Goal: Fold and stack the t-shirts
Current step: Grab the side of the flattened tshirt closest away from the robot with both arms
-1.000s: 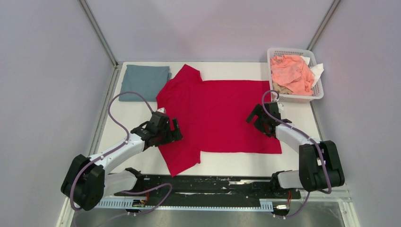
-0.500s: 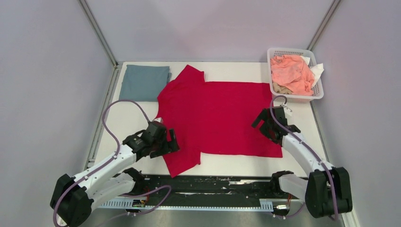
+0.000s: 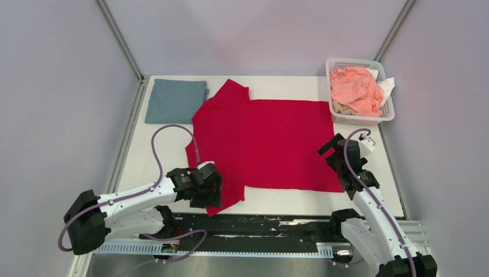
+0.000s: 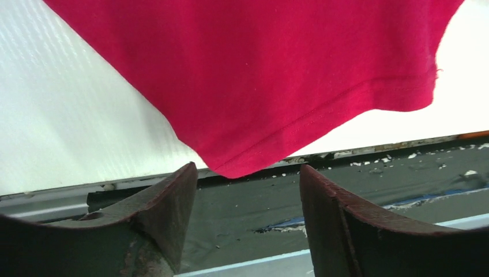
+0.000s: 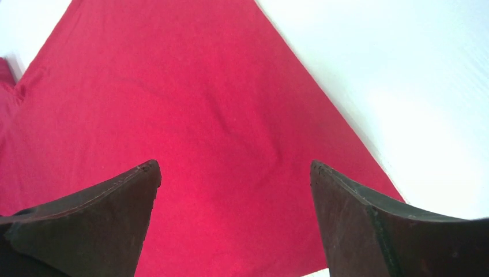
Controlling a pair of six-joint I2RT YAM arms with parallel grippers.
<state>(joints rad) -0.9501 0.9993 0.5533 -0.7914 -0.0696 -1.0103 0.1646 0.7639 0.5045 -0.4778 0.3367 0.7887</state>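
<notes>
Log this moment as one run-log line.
left gripper open at red shirt sleeve | right gripper open over hem corner | grey-blue shirt folded

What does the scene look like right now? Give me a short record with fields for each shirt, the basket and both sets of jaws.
Red t-shirt: spread flat in the centre, unfolded, sleeves at the left end
Grey-blue t-shirt: folded, far left corner
Basket: far right corner, holds peach cloth
Left jaws: open, at the hem of the red shirt's near sleeve, holding nothing
Right jaws: open, over the red shirt's near right corner, holding nothing
Stack: not yet made
</notes>
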